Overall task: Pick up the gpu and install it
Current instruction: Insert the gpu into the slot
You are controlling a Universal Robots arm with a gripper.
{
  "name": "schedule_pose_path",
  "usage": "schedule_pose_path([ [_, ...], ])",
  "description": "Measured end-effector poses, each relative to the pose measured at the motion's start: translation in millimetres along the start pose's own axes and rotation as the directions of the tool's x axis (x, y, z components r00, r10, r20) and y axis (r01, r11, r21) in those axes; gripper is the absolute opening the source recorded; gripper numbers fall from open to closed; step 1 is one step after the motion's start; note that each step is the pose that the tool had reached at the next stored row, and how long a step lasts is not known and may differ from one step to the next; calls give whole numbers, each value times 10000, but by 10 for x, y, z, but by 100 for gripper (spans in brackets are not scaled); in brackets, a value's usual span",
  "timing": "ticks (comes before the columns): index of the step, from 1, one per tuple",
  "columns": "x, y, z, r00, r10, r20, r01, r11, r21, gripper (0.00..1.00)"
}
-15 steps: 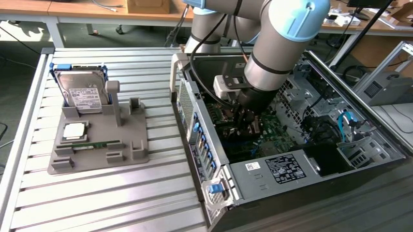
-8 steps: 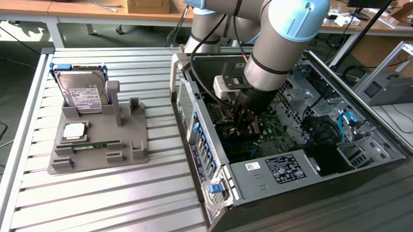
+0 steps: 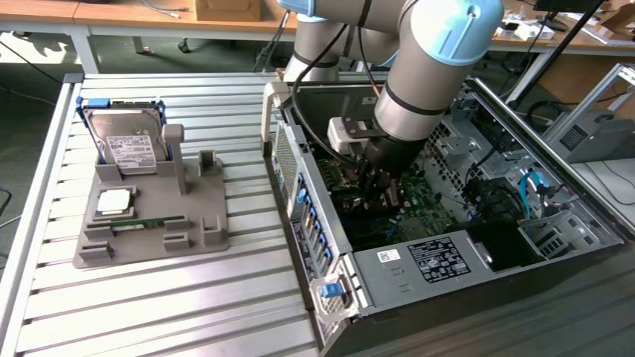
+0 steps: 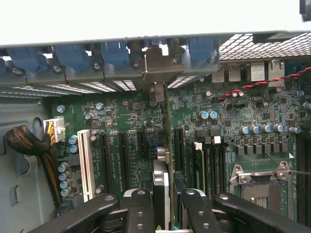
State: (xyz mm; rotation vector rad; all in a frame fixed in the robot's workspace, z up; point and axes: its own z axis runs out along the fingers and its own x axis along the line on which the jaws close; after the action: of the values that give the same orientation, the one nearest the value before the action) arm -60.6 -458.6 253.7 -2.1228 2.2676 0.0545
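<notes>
Gpu (image 4: 163,160) edge-on, upright over motherboard (image 4: 252,116) slot inside PC case (image 3: 417,260), bracket end toward rear panel. Gripper (image 4: 164,206) clenched on card's top edge. Judged light, stiff, fragile; grip edges, avoid fan, components.

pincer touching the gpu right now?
Touching. The wrist view shows the pincer fingers pressed against both faces of the gpu, held edge-on over the motherboard.

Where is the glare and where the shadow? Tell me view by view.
Wrist view: a washed-out white band above the case; the motherboard evenly lit; the hand, closed on the gpu, dark. Exterior view: the arm shades the case's inside; the slatted table has soft sheen.
</notes>
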Motion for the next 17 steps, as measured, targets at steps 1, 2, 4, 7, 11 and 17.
schedule_pose_path([
  [1, 0, 0, 1, 10000, -1, 2, 1, 10000, 1, 27],
  [2, 0, -1, 1, 10000, -1, 3, 1, 10000, 1, 27],
  [4, -2, -1, -10, 10000, -1, 10, 1, 10000, 4, 27],
  [7, -5, -1, -53, 10000, -2, 24, 2, 10000, 13, 27],
  [11, -4, 0, -78, 10000, -2, 4, 2, 10000, 8, 27],
  [17, -4, -4, -55, 10000, -9, 1, 9, 10000, 2, 27],
])
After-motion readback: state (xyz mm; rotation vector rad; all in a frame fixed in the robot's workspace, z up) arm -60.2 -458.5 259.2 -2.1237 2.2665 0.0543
